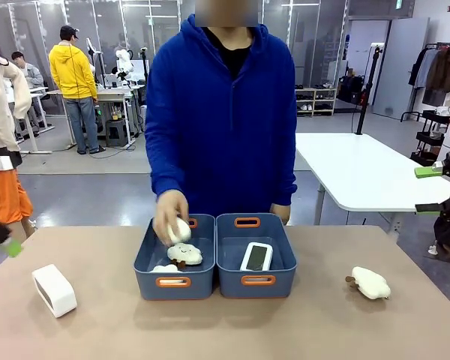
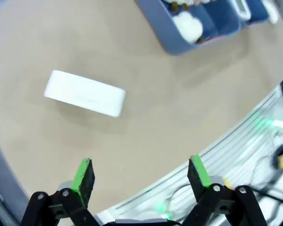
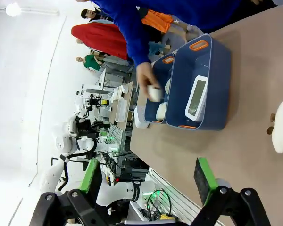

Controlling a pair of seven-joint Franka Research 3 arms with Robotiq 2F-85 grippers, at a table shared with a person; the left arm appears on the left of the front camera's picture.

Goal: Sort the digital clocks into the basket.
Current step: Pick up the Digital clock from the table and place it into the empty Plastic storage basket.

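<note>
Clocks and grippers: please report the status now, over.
Both open, empty: left gripper, right gripper. First clock in right basket; second clock on table, left side. Person's hand holds plush over left basket, not blocking.

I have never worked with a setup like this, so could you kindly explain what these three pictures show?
This is a two-armed robot at a table, facing a person. The front picture looks across from between the arms; the other two come from a camera on each wrist. The left hand and right hand, with green pads, rise from the bottom of those pictures, open and holding nothing. One digital clock lies in the right basket; a second clock stands on the table at the left. The person's hand holds a cloud plush toy over the left basket; another plush lies on the table at right.
</note>
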